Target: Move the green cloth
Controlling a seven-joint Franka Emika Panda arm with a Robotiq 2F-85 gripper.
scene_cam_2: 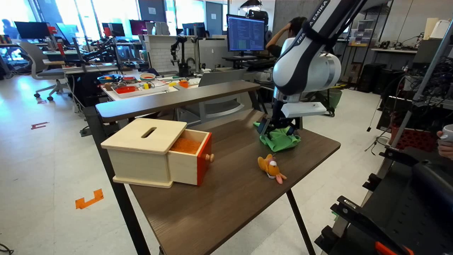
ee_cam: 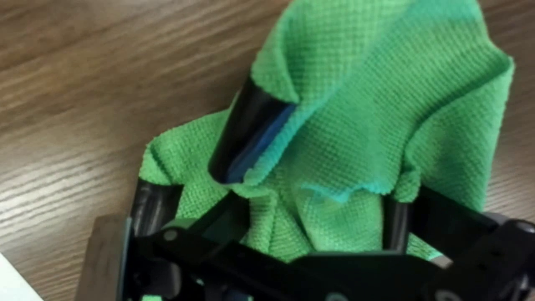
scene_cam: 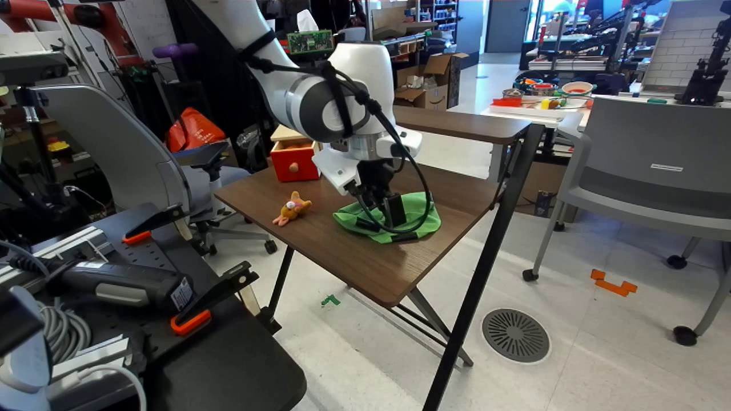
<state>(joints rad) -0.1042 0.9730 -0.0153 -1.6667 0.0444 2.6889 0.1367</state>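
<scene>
The green cloth (scene_cam: 421, 212) lies crumpled and folded on the brown table (scene_cam: 354, 268). It also shows in an exterior view (scene_cam_2: 281, 142) and fills much of the wrist view (ee_cam: 376, 104). Dark strips show on its edges and folds. My gripper (ee_cam: 324, 215) is pointed down at the cloth with its fingers spread wide. Cloth folds lie between the two fingers. The gripper also shows right at the cloth in both exterior views (scene_cam: 384, 210) (scene_cam_2: 277, 129). Whether the fingertips touch the cloth or table is hard to tell.
A small orange plush toy (scene_cam: 292, 209) (scene_cam_2: 271, 168) lies near the cloth. A wooden box (scene_cam_2: 139, 163) with a red-fronted drawer (scene_cam_2: 204, 161) pulled partly out stands at a table end. A raised shelf (scene_cam_2: 177, 101) runs along one long side of the table.
</scene>
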